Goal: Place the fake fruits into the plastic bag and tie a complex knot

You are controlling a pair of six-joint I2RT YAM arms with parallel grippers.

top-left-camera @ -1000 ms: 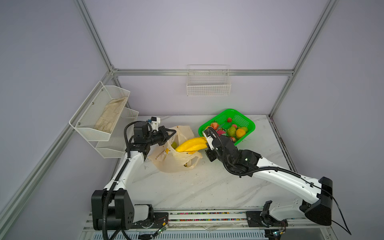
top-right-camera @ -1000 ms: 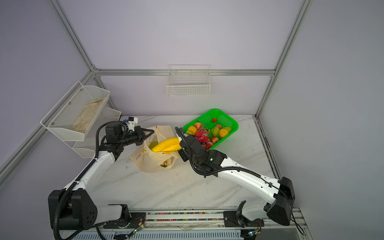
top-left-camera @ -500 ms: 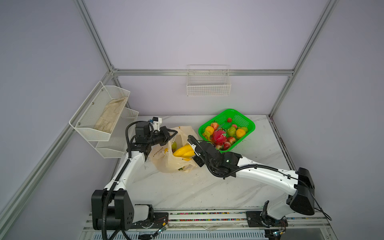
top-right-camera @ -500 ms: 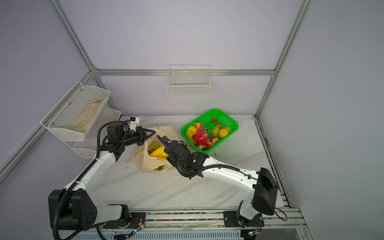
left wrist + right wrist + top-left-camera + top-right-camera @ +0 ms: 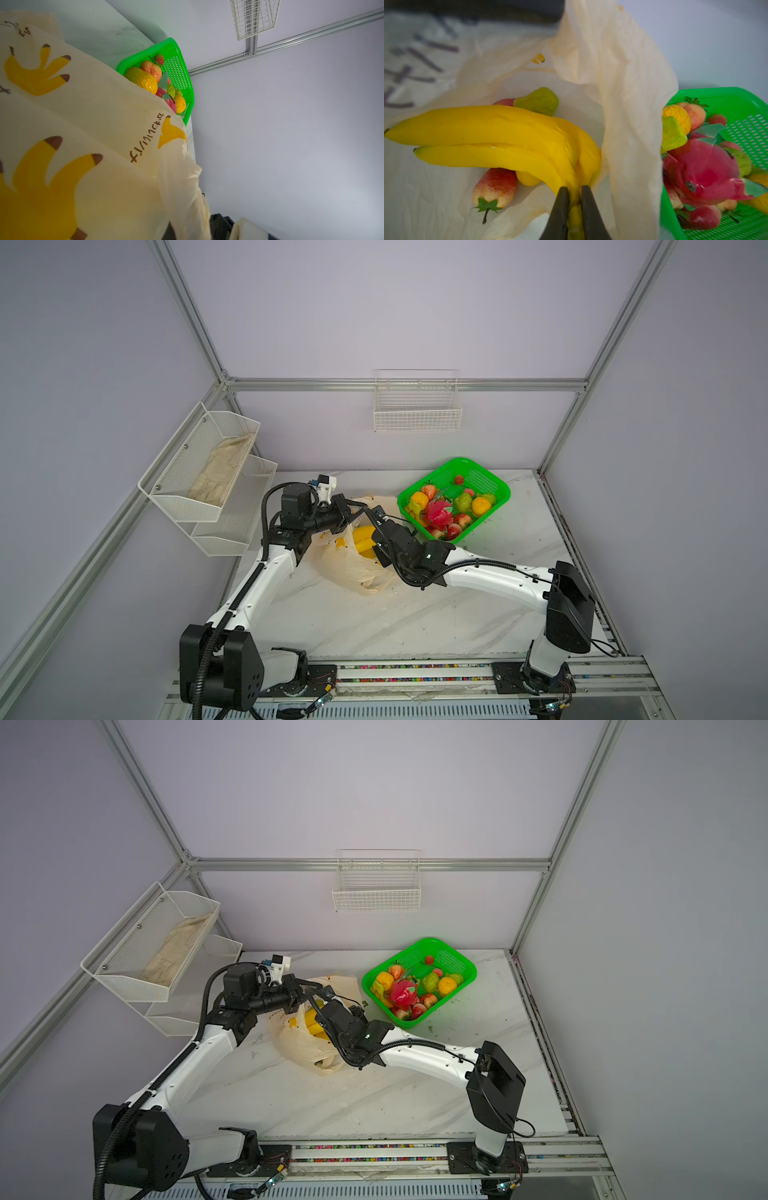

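Centre of both top views: left tool (image 5: 351, 510) pinched shut on the rim of the plastic bag (image 5: 353, 572), lifting its mouth open for loading. Right tool (image 5: 574, 190) is inside the mouth, clamped on the stem of the banana bunch (image 5: 492, 133), low over a strawberry (image 5: 495, 187); not yet released. Green basket (image 5: 478, 477), upper right on the table (image 5: 374, 622), holds the other fruits.

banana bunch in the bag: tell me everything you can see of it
The banana bunch is smooth yellow plastic: several curved fingers joined at one stem, tips dark. It lies on its side inside the open plastic bag, across a red strawberry-like fruit, with a green fruit beside it. The right gripper is shut on its stem end, not yet released.
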